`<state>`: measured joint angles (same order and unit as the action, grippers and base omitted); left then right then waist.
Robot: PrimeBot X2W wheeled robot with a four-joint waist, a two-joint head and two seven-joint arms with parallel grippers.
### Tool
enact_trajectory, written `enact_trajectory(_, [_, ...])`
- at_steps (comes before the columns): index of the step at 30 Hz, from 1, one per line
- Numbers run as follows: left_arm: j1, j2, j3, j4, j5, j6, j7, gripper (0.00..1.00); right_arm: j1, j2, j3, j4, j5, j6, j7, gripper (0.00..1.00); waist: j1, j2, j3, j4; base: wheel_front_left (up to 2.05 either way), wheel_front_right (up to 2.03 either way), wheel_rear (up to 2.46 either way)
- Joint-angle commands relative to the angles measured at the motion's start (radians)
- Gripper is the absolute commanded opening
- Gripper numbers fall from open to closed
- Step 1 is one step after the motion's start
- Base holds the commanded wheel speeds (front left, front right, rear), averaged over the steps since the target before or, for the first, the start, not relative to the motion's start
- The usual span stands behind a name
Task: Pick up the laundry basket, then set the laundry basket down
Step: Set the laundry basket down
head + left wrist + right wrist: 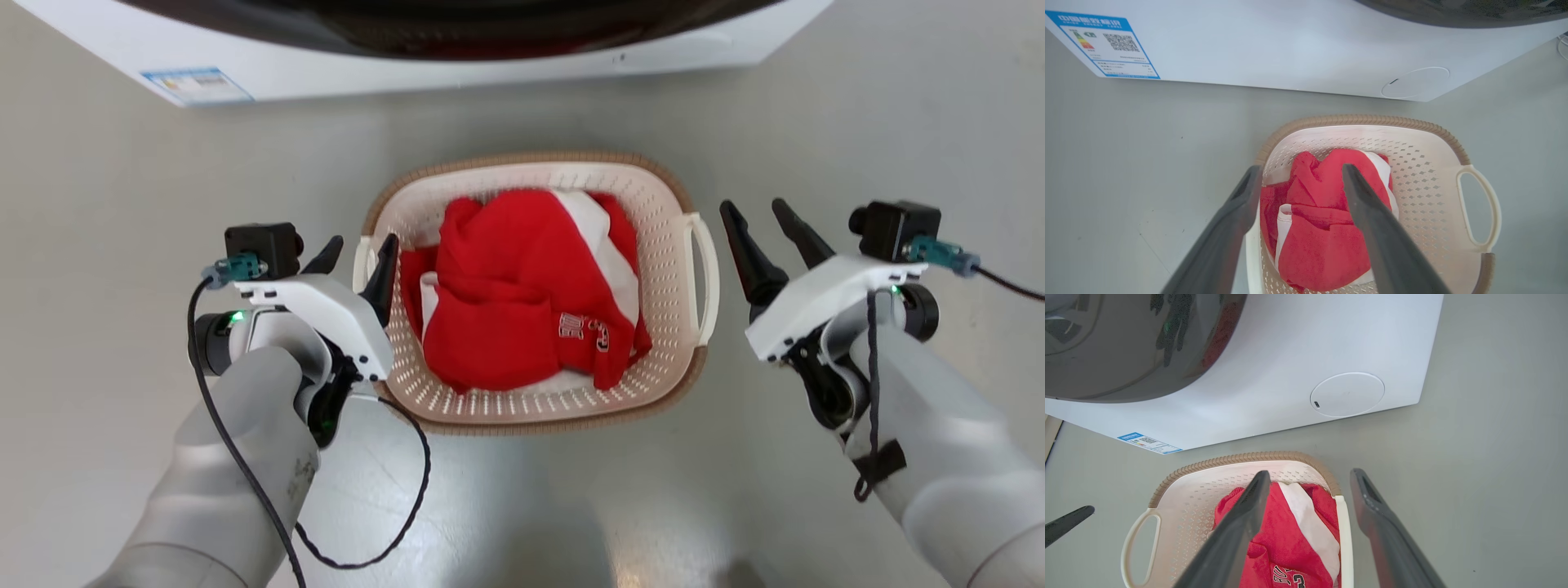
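My jaws hang released by each handle of the laundry basket (669,245) on the floor (122,163): either poised to lift it or just let go.

The left gripper (362,247), white-bodied with two long dark fingers (382,273), holds its jaws wide apart on the pale grey left forearm (237,457). The right gripper (753,209) is likewise spread, both pairs angled inward.
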<state>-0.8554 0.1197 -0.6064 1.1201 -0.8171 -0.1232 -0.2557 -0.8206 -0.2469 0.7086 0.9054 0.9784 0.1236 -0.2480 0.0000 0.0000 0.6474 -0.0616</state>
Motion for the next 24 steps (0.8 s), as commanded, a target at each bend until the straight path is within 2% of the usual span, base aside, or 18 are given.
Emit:
enact_trajectory(1, [0.029, 0.026, 0.028, -0.021, 0.015, 0.009, -0.006, 1.00, 0.060, -0.004, -0.001, -0.019, -0.019, 0.007, -0.014, 1.00, 0.0000, 0.0000, -0.047, 0.003, 0.00, 0.00, 0.00])
enact_trajectory(16, [0.276, 0.029, 0.247, -0.338, 0.257, 0.038, -0.006, 1.00, 0.290, 0.015, -0.303, -0.218, -0.306, 0.007, -0.014, 1.00, 0.0000, 0.0000, -0.323, 0.005, 0.00, 0.00, 0.00])
enact_trajectory(24, [0.409, 0.011, 0.358, -0.511, 0.363, 0.030, -0.006, 1.00, 0.401, 0.034, -0.388, -0.329, -0.416, 0.007, -0.014, 1.00, 0.0000, 0.0000, -0.432, 0.009, 0.00, 0.00, 0.00])
